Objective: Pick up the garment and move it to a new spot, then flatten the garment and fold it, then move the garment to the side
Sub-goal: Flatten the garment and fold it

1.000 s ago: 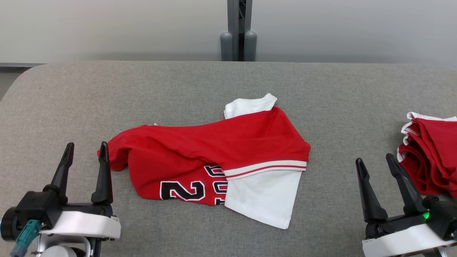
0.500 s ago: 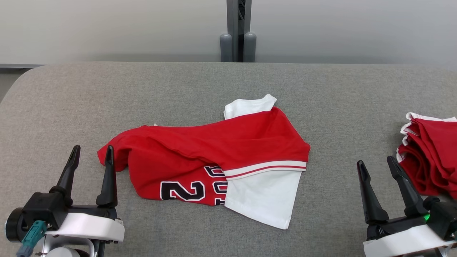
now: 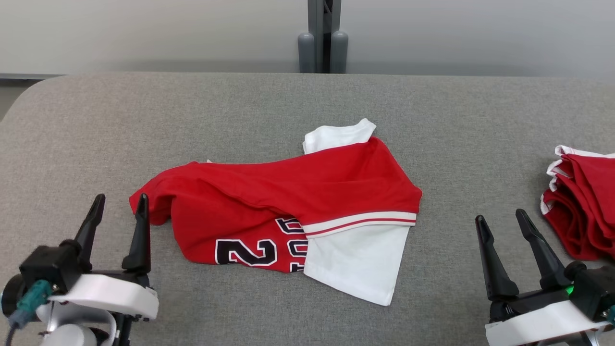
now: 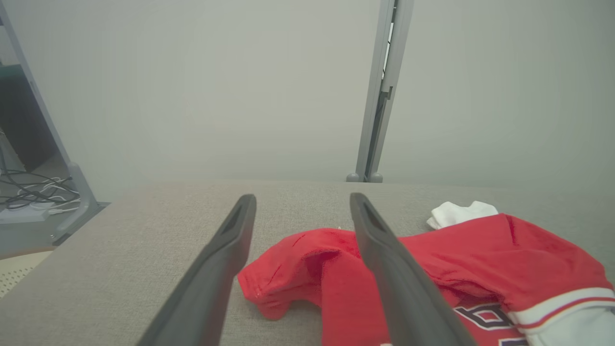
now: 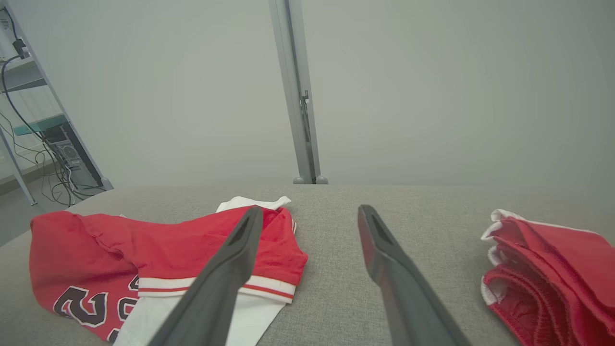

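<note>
Grey padded table (image 3: 240,110) spans the whole work area. The garment (image 3: 298,192) lies crumpled about mid-table, slightly left of centre, long axis running left-right, not flattened. A red fold sits over the top, with a white sleeve panel (image 3: 360,259) sticking out toward the robot at its right end. Second red-and-white cloth pile (image 3: 586,202) is at the far right edge, well apart from the garment.

Left gripper (image 3: 121,198): jaws wide, nothing in them, low at the garment's left end. Its inner finger lines up with the red edge; can't tell if it touches. Right gripper (image 3: 499,216): jaws wide, empty, over bare table between the garment and the pile.

Striped trim (image 3: 360,222) runs across the sleeve seam. Dark block lettering (image 3: 246,252) shows on the near edge, partly covered by the fold.
</note>
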You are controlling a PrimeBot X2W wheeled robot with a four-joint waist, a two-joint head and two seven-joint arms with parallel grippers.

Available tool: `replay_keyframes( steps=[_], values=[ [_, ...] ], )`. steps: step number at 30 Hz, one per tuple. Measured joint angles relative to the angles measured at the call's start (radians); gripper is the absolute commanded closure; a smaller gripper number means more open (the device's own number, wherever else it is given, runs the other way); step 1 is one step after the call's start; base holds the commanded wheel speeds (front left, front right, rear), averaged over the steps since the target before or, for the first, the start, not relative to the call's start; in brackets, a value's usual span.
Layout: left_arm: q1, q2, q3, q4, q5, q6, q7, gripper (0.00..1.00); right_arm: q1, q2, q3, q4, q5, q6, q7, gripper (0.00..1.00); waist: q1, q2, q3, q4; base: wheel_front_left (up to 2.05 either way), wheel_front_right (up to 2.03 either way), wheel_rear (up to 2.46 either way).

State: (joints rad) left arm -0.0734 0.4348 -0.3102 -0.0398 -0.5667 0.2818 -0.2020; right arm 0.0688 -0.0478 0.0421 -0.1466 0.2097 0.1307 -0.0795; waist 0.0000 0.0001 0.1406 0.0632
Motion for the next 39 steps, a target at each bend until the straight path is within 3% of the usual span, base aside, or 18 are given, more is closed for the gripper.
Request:
replay_keyframes(
  steps=[11, 19, 25, 34, 35, 36, 37, 39],
  values=[
    [-0.116, 0.095, 0.024, 0.139, -0.222, -0.186, 0.270, 0.00, -0.033, 0.000, -0.002, -0.028, -0.024, 0.000, 0.019, 0.00, 0.0000, 0.0000, 0.076, 0.005, 0.00, 0.00, 0.00],
    [-0.215, 0.119, 0.026, 0.316, -0.318, -0.326, 0.347, 0.00, -0.066, 0.000, -0.018, -0.058, -0.044, 0.000, 0.040, 0.00, 0.0000, 0.0000, 0.150, 0.007, 0.00, 0.00, 0.00],
    [-0.277, 0.110, -0.005, 0.401, -0.352, -0.387, 0.362, 0.00, -0.085, 0.000, -0.010, -0.066, -0.052, 0.000, 0.050, 0.00, 0.0000, 0.0000, 0.179, 0.014, 0.00, 0.00, 0.00],
    [-0.369, 0.080, -0.080, 0.503, -0.397, -0.408, 0.360, 0.02, -0.103, 0.000, 0.001, -0.069, -0.054, 0.000, 0.061, 0.00, 0.0000, 0.0000, 0.197, 0.014, 0.00, 0.00, 0.00],
    [-0.375, 0.080, -0.091, 0.507, -0.407, -0.408, 0.359, 0.24, -0.104, 0.000, 0.003, -0.069, -0.054, 0.000, 0.062, 0.00, 0.0000, 0.0000, 0.198, 0.011, 0.00, 0.00, 0.00],
    [-0.381, 0.080, -0.104, 0.504, -0.422, -0.408, 0.355, 0.71, -0.104, 0.000, 0.005, -0.068, -0.054, 0.000, 0.062, 0.00, 0.0000, 0.0000, 0.199, 0.009, 0.00, 0.00, 0.00],
    [-0.387, 0.079, -0.112, 0.499, -0.434, -0.409, 0.341, 1.00, -0.105, 0.000, 0.004, -0.068, -0.054, 0.000, 0.062, 0.00, 0.0000, 0.0000, 0.199, 0.006, 0.00, 0.00, 0.00],
    [-0.393, 0.088, -0.136, 0.492, -0.455, -0.409, 0.334, 1.00, -0.105, 0.000, 0.002, -0.068, -0.055, 0.000, 0.062, 0.00, 0.0000, 0.0000, 0.201, 0.003, 0.00, 0.00, 0.00]
  ],
)
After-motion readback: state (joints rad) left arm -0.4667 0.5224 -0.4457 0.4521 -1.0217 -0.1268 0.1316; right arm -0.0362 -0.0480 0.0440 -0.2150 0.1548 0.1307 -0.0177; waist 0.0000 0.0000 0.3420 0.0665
